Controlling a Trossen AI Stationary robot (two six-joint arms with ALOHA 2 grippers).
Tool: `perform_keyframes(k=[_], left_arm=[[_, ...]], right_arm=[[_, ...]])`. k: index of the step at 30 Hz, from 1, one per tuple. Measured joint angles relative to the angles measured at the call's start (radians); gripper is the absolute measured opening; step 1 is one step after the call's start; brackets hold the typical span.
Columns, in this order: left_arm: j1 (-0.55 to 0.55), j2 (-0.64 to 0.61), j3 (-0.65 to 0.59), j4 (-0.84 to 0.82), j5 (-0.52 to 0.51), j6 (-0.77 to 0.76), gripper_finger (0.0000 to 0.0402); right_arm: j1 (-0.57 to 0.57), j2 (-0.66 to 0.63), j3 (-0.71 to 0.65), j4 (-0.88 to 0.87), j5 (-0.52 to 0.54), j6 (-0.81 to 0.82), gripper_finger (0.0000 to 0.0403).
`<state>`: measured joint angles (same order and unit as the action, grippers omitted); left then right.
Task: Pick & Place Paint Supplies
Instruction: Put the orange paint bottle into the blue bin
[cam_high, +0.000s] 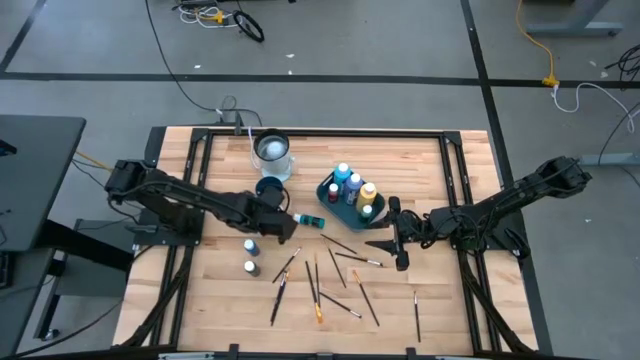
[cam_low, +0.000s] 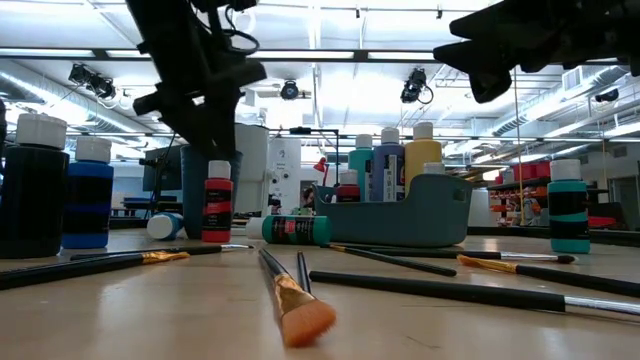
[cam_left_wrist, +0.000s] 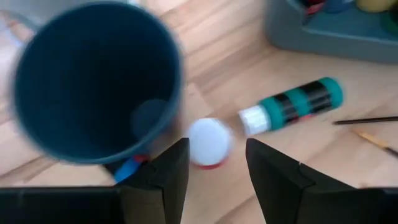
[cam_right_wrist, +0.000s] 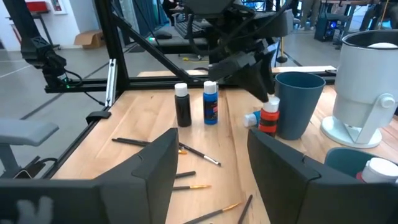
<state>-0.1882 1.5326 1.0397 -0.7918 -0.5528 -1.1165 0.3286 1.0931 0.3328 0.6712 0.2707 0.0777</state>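
A red paint bottle with a white cap (cam_left_wrist: 208, 144) stands upright on the table beside the dark blue cup (cam_left_wrist: 99, 81). My left gripper (cam_left_wrist: 216, 147) hangs open just above the cap, tilted downward, a finger on either side; I see no touch. A teal bottle (cam_left_wrist: 292, 106) lies on its side nearby. A blue bottle (cam_right_wrist: 211, 102) and a black one (cam_right_wrist: 182, 104) stand toward the table's left. Several brushes (cam_high: 320, 280) lie flat on the wood. My right gripper (cam_right_wrist: 211, 137) waits open and level, right of the middle (cam_high: 383, 228).
The teal tray (cam_high: 330, 192) holds several upright bottles behind the teal bottle. A white container (cam_high: 272, 152) stands at the far edge. Another blue bottle (cam_low: 165, 225) lies at the cup's foot. Bare wood shows along the table's left and right edges.
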Motion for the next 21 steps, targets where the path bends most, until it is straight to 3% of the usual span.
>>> perform_keyframes(k=[21], left_arm=[[0.035,0.018,0.000,0.000,-0.007,-0.009,0.0167]], right_arm=[[0.000,0.000,0.000,0.001,0.000,-0.009,0.0194]])
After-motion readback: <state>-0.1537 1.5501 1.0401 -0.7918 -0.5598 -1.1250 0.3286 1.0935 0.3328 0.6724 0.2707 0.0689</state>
